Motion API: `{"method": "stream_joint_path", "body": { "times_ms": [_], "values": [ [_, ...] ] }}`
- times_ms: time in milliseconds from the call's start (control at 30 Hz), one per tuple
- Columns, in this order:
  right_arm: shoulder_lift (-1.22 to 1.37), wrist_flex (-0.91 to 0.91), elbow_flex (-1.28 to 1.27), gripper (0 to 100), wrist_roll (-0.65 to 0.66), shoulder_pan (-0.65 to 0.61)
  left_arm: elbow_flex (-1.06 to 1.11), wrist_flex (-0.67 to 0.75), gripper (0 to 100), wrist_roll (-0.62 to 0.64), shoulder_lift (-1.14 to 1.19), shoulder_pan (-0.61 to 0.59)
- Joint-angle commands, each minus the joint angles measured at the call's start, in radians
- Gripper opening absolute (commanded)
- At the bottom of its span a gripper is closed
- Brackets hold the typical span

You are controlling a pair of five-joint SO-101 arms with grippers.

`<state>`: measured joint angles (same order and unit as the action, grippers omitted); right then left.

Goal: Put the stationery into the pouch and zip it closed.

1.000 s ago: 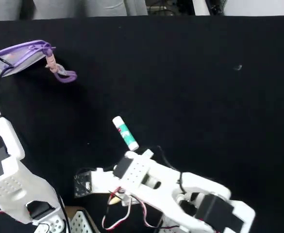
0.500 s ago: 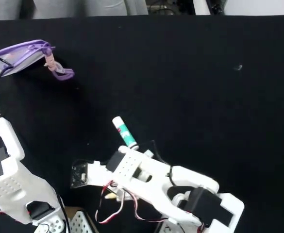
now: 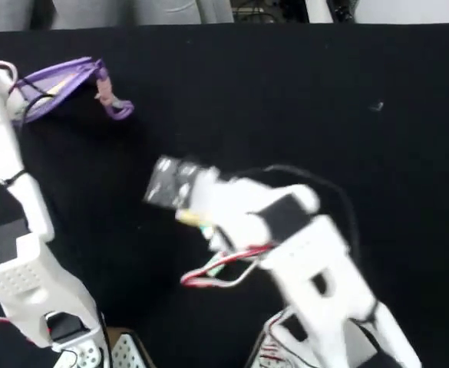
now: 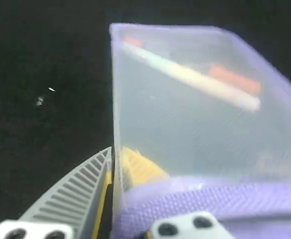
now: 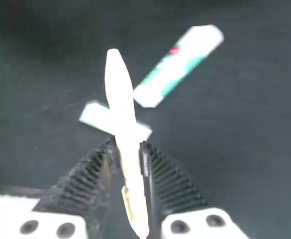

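Note:
My left gripper [image 3: 11,90] is shut on one edge of the translucent purple pouch [image 3: 59,77], holding it off the table at the far left. Through the pouch's wall [image 4: 195,124] I see a cream pen [image 4: 190,77] and an orange item [image 4: 235,80] inside. My right gripper [image 5: 130,164] is shut on a cream pen [image 5: 120,107], raised over the table's middle [image 3: 195,218]. Below it lie a white-and-green glue stick [image 5: 179,65] and a small white block [image 5: 96,114], partly hidden by the pen.
A purple strap [image 3: 115,107] dangles from the pouch's right end. The black table [image 3: 347,115] is bare to the right and far side. The arms' white bases [image 3: 24,276] stand along the near edge.
My right arm has risen from near the front edge and swung toward the far side with the pen, covering the glue stick from above. The pouch has shifted a little to the right.

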<state>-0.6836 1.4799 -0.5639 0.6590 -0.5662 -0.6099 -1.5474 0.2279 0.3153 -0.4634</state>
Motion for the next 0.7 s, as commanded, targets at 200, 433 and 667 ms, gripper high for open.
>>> {"method": "stream_joint_path", "body": {
  "times_ms": [200,433,667],
  "values": [
    [-0.058,-0.081,0.441,1.1,-0.224,0.235,-0.058,-0.175,3,0.006,-0.026,0.275],
    [-0.059,-0.233,0.512,1.1,-0.377,0.272,-0.025,-0.212,3,0.006,-0.115,0.401],
    [-0.084,-0.371,0.506,1.1,-0.491,0.273,-0.012,-0.210,3,0.006,-0.193,0.555]
  ]
}}
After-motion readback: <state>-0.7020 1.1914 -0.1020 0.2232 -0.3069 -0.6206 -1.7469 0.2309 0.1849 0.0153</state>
